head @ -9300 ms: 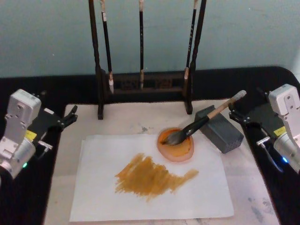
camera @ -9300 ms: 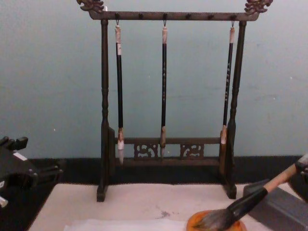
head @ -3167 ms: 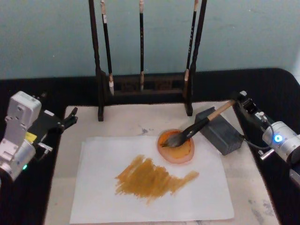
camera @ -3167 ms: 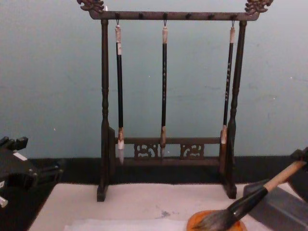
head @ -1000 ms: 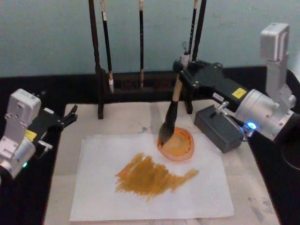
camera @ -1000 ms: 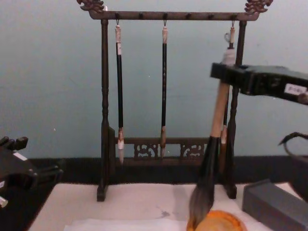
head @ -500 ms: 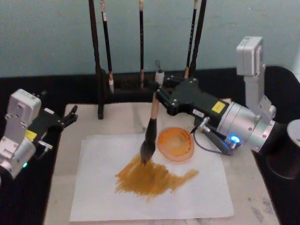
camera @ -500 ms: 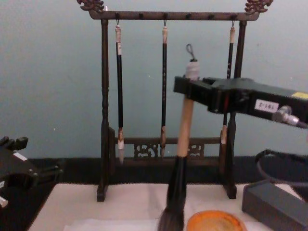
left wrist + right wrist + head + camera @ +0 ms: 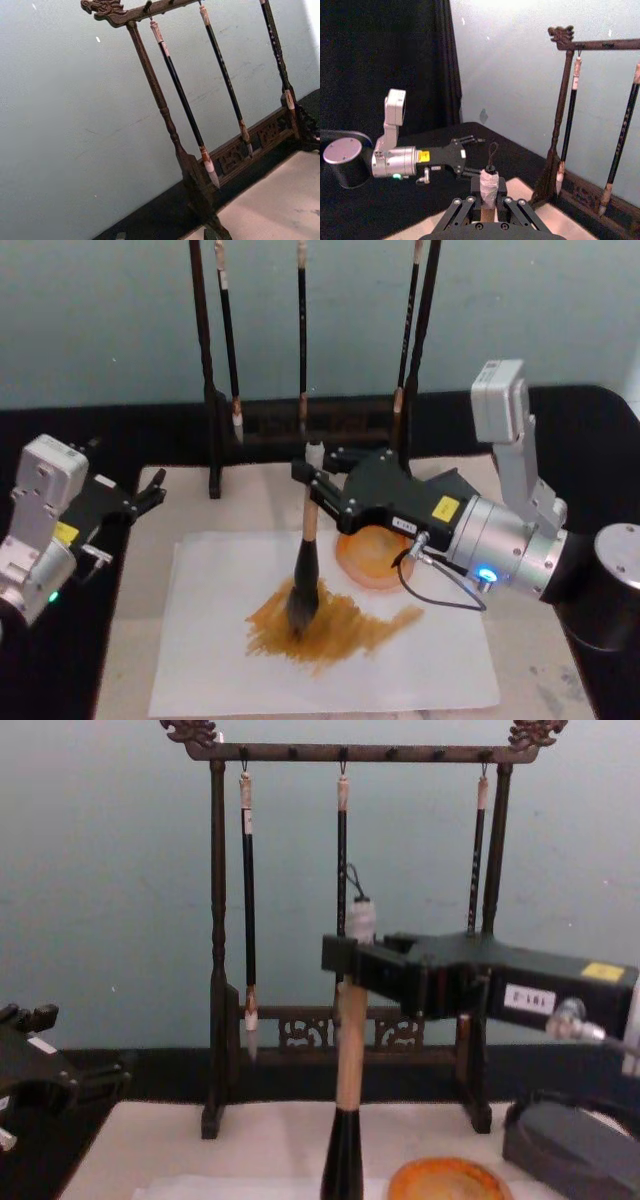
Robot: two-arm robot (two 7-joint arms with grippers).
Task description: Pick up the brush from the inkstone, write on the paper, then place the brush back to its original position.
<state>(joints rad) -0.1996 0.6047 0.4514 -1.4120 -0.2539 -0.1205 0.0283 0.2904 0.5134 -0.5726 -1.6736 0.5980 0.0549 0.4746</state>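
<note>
The brush (image 9: 307, 530) stands nearly upright, its dark bristles touching the ochre smear (image 9: 340, 625) on the white paper (image 9: 200, 640). My right gripper (image 9: 312, 480) is shut on the tan handle just under the pale end cap, which also appears in the chest view (image 9: 350, 960) and right wrist view (image 9: 490, 200). The round orange inkstone (image 9: 358, 558) lies just right of the brush, partly under the right arm, with orange-ochre paint in it (image 9: 445, 1182). My left gripper (image 9: 150, 490) is parked open at the table's left edge, far from the brush.
A dark wooden rack (image 9: 300, 420) with three thin hanging brushes stands at the back of the off-white mat (image 9: 250, 500). A grey block (image 9: 570, 1145) sits right of the inkstone, behind the right arm. Black tabletop surrounds the mat.
My right gripper has closed on the brush that lay slanted across the inkstone, lifted it upright and carried it left onto the ochre smear. The left arm has not moved.
</note>
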